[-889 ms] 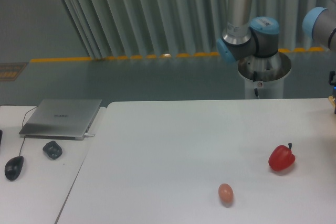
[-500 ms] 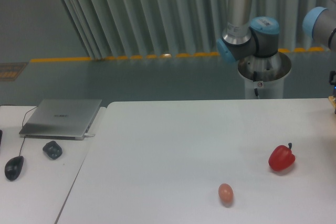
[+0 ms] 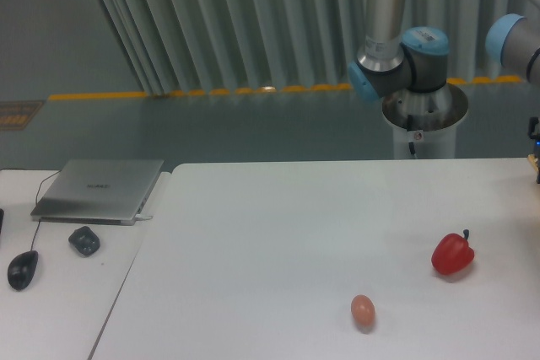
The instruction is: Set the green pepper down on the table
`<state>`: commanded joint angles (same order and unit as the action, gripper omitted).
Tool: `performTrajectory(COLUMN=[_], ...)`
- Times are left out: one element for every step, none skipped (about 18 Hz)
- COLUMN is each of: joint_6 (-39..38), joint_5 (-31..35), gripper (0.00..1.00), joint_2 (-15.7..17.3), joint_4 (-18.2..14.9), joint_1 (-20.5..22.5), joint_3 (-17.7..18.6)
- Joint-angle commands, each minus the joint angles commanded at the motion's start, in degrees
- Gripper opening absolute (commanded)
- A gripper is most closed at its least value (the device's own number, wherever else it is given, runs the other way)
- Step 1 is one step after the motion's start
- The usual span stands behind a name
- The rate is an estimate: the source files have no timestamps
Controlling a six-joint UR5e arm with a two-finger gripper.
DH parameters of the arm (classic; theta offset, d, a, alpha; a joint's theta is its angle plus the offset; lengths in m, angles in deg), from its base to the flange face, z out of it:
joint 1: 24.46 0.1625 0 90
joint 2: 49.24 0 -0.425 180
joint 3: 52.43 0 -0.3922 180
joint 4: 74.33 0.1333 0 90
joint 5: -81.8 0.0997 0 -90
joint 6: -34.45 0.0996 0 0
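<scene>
The desk (image 3: 278,225) has a smooth, matt white top that looks like laminate. At 3 o'clock on it, the red pepper (image 3: 452,253) has a glossy, waxy skin; the egg (image 3: 363,310) at 5 o'clock is matt tan. The arm (image 3: 395,48) shows brushed grey metal tubing with smooth blue plastic caps. The laptop (image 3: 99,189) at 9 o'clock has a satin silver metal lid; the mouse (image 3: 23,270) is dark, smooth plastic.

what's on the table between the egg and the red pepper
Nothing. In the camera view, the stretch of white table between the egg and the red pepper is bare.
</scene>
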<state>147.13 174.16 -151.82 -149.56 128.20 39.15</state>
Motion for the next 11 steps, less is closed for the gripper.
performTrajectory(joint_6=[-1.5, -3.4, -4.8, -4.7, -4.1, -3.8, -3.7, -3.6, -3.7, -3.7, -3.6], joint_5=[-0.1, 0.0, 0.0, -0.2, 0.1, 0.7, 1.8, 3.2, 4.4, 5.4, 6.0], gripper=[1.0, 1.0, 1.0, 1.0, 1.0, 1.0, 1.0, 1.0, 1.0, 1.0, 1.0], joint_2=[0.4, 0.5, 0.5, 0.5, 0.5, 0.5, 0.4, 0.4, 0.4, 0.3, -0.1], joint_4=[0.0, 0.2, 0.4, 0.6, 1.0, 1.3, 2.0, 3.2, 4.0, 5.3, 6.1], joint_1=[0.0, 0.0, 0.0, 0.1, 0.3, 0.7, 1.0, 1.1, 1.1, 1.6, 2.4], joint_3=[1.2, 1.4, 1.4, 1.2, 0.7, 0.5, 0.2, 0.1, 0.0, -0.2, -0.5])
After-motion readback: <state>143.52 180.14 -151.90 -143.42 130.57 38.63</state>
